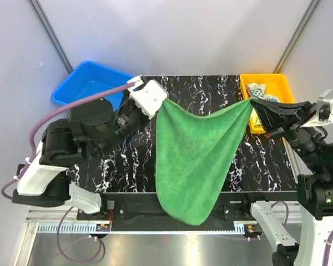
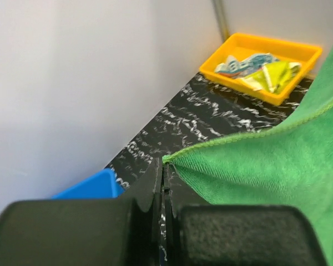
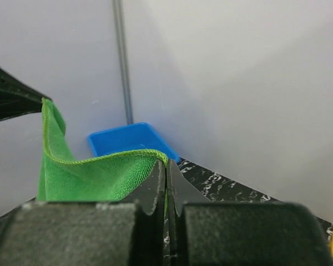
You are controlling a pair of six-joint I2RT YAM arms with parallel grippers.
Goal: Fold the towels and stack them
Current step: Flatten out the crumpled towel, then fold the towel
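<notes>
A plain green towel (image 1: 197,155) hangs spread in the air between my two grippers, its lower corner drooping past the table's near edge. My left gripper (image 1: 162,101) is shut on its left top corner (image 2: 172,159). My right gripper (image 1: 252,102) is shut on the right top corner (image 3: 162,158). The top hem sags between the two grips. A yellow towel (image 2: 272,75) and a striped one (image 2: 241,64) lie crumpled in the orange tray (image 1: 283,83) at the back right.
A blue bin (image 1: 89,83) stands at the back left corner of the black marbled table (image 1: 266,160). Grey walls close in the back and sides. The arm bases and a metal rail run along the near edge.
</notes>
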